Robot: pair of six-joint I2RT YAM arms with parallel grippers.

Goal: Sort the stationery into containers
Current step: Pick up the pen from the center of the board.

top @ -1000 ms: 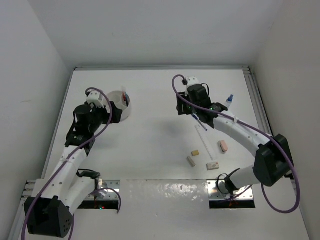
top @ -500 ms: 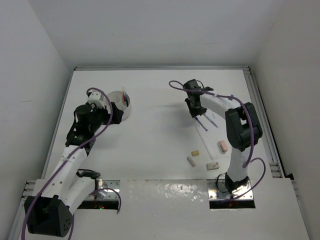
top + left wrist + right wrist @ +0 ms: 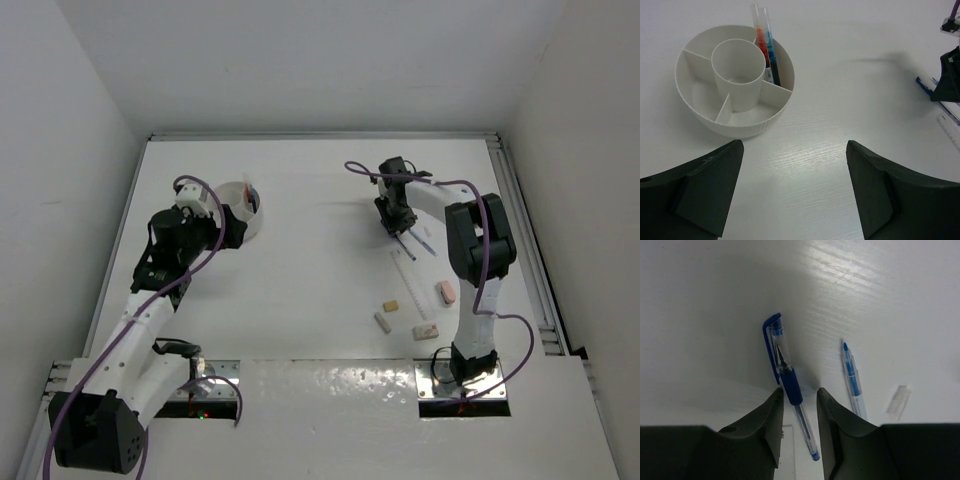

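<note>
Your white counter (image 3: 300, 280) carries everything, with the two arms reaching out over it from the near edge. On the left side stands the round white tub (image 3: 740, 131), a central cup ringed by divided compartments. A red-orange pen (image 3: 761, 42) and a blue pen (image 3: 771, 47) stand side by side in one outer compartment, leaning on the far rim. Your left gripper (image 3: 795, 190) hovers just short of the tub with its jaws spread wide and nothing between them. Over on the right half, your right gripper (image 3: 800, 392) is down at the counter, its jaws only narrowly apart and straddling the dark blue grip of a capped blue pen (image 3: 785, 372) that lies flat. One finger looks to be right against the barrel, while a sliver of gap shows on the other side. The clear ruler (image 3: 412, 280) lies just nearer the arm bases than those jaws. An uncapped blue pen (image 3: 852, 382) lies beside the capped one, close but apart. Nearer the bases sit the erasers: pink (image 3: 446, 291), tan (image 3: 391, 305), a pale one (image 3: 382, 322) and a white one (image 3: 426, 330), all loose and separate. A small clear cap (image 3: 897, 402) lies just beside the uncapped pen.
</note>
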